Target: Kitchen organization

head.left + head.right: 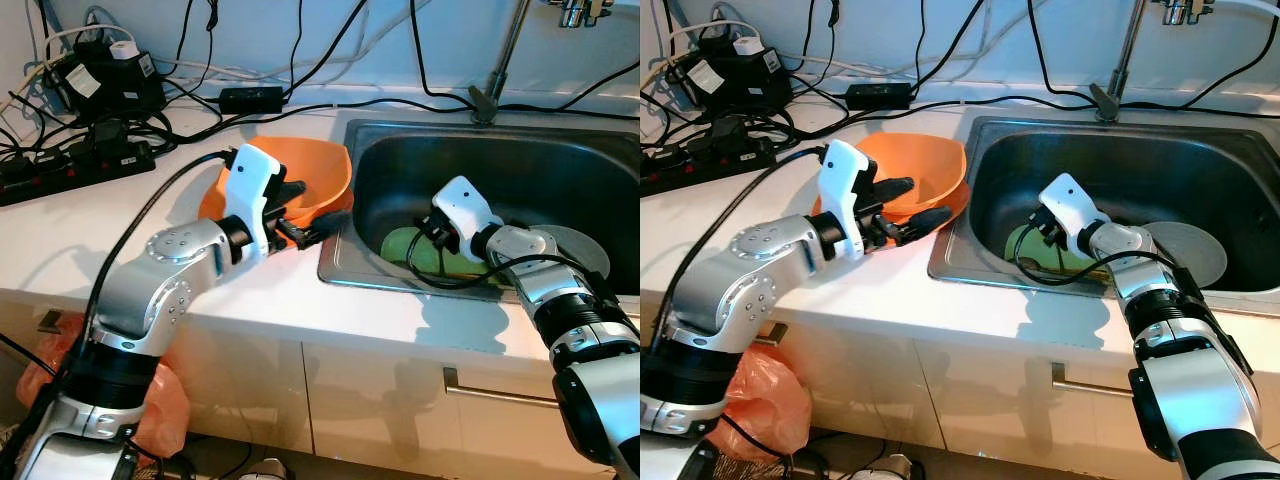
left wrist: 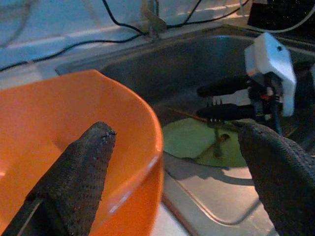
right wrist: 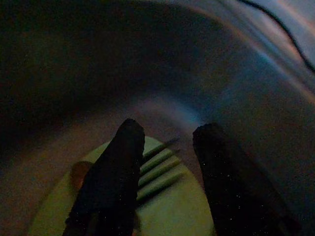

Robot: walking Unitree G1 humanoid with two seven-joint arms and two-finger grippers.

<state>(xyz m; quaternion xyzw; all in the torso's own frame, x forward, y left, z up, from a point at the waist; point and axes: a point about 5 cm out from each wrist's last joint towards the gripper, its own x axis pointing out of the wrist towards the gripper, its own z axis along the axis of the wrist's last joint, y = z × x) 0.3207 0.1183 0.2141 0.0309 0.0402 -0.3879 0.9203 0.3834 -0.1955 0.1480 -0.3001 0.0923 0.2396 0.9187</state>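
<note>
We have our right gripper (image 1: 1038,238) low in the stainless steel sink (image 1: 560,175), fingers apart, hovering over the round pale green plate (image 1: 405,245) that lies on the sink floor near its front left corner. In the right wrist view a dark metal fork (image 3: 160,169) stands up off that plate with its tines showing between our two black fingers (image 3: 106,191). Its long axis slants across the gap between the fingers, tines pointing up and to the right, and the handle end is hidden under one finger. We cannot tell whether either pad touches it. A flat round grey plate (image 1: 575,245) lies farther right on the sink floor.

Our left gripper (image 1: 300,212) is spread wide at the round orange plastic bowl (image 1: 310,170), which stands on the white worktop (image 1: 120,220) just beside the sink's left rim. One finger (image 2: 81,172) sits inside the bowl and the other outside its wall, so the rim runs between them, not yet clamped.

We judge the fork to be the nearer business: it stands up at the right gripper's fingers, its tines already at their height.

A tangle of black cables and power strips (image 1: 75,160) occupies the back left corner of the worktop. We can read no labels or writing anywhere.
</note>
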